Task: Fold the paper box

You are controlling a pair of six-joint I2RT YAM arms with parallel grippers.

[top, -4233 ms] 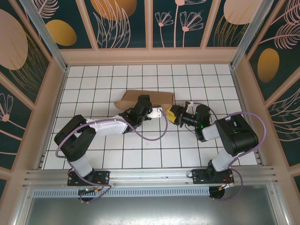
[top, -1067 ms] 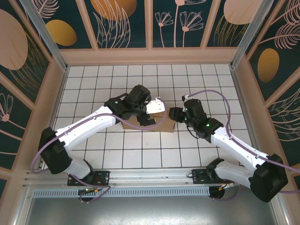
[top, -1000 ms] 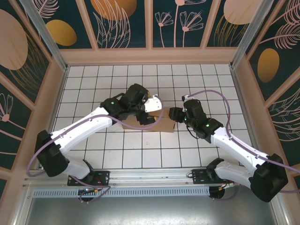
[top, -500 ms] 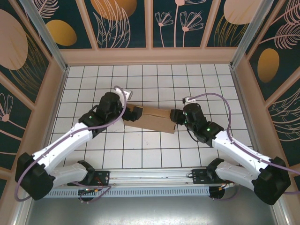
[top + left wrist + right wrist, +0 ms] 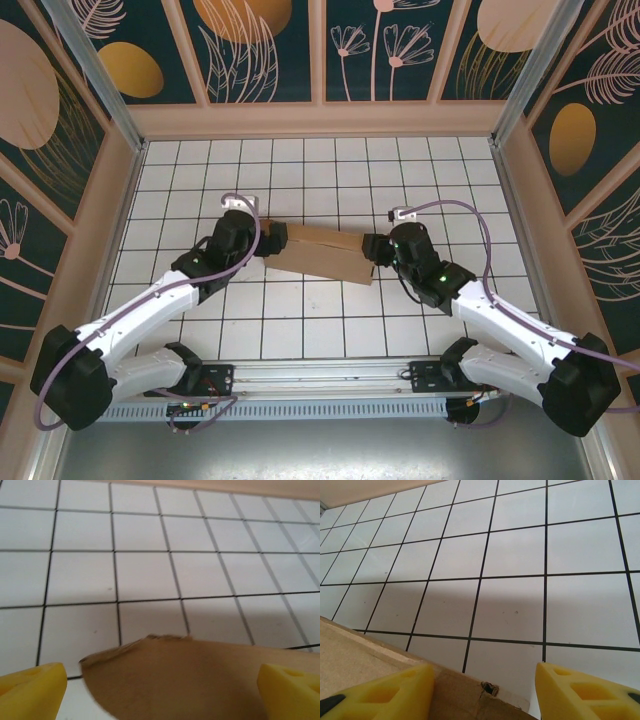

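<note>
Fingers of the left gripper stand spread wide and hold nothing, with a rounded flap of the paper box lying between them. The right gripper is about half open, straddling a box corner without clamping it. The box stands partly folded mid-way across the white tiled table, between both grippers.
</note>
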